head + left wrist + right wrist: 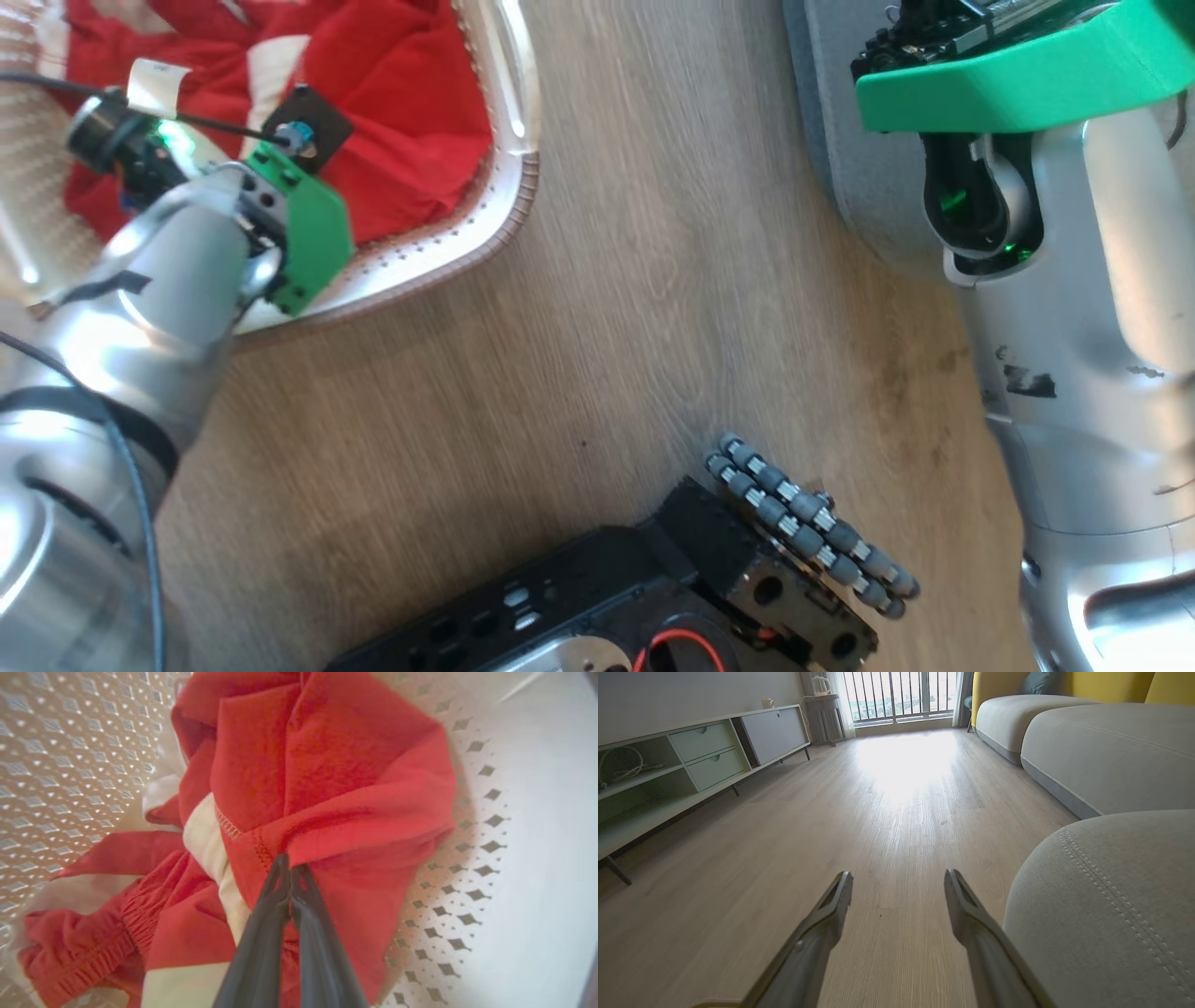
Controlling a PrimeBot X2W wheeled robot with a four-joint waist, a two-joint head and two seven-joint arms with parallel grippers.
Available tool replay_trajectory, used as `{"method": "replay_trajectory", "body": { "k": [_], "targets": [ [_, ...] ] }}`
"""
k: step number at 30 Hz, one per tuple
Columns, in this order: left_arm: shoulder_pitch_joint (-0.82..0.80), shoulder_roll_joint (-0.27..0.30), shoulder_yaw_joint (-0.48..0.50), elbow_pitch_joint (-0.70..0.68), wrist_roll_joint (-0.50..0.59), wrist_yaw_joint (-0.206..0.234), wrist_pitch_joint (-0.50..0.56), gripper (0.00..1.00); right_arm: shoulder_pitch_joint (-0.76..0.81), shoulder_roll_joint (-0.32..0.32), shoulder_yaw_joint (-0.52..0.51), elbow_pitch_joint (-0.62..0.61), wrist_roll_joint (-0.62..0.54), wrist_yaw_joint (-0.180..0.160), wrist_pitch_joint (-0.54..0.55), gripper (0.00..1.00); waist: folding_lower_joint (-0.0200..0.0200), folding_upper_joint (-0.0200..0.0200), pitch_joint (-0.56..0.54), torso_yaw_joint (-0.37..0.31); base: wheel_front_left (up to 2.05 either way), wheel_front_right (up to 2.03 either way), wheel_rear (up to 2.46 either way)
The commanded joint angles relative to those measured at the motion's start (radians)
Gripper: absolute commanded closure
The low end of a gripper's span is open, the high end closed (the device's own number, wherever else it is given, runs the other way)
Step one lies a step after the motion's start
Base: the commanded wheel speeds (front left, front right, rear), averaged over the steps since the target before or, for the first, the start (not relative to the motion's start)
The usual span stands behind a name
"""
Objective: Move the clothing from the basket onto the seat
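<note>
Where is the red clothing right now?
The clothing lies inside the basket at the head view's upper left, on the wooden floor; the left gripper is shut on a fold of it.

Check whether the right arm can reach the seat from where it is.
Probably yes: the right tool hangs open over the wood floor, with the seat close beside it and nothing between them.

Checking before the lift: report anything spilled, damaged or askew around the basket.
Nothing stands out. The clothing lies crumpled inside the basket, as laundry would, with the left gripper shut on a red fold. The right gripper hangs open above the floor beside the seat.
</note>
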Motion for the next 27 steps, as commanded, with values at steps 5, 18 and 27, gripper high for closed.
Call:
{"method": "replay_trajectory", "body": {
  "k": [5,18,27],
  "targets": [
    [0.058,-0.044,0.061,-0.017,-0.056,-0.001,-0.058,1.00,0.055,0.011,-0.010,-0.001,-0.046,0.000,-0.006,0.00,0.0000,0.0000,-0.087,0.061,0.00,0.00,0.00],
    [0.161,-0.114,0.238,-0.209,-0.142,0.020,-0.079,1.00,0.138,0.011,-0.041,0.085,-0.162,0.000,-0.006,0.00,0.0000,0.0000,-0.301,0.216,0.00,0.00,0.00],
    [0.308,-0.125,0.423,-0.380,-0.093,0.017,-0.079,1.00,0.242,0.011,-0.053,0.148,-0.194,0.000,-0.006,0.00,0.0000,0.0000,-0.485,0.293,0.00,0.00,0.00]
  ]
}}
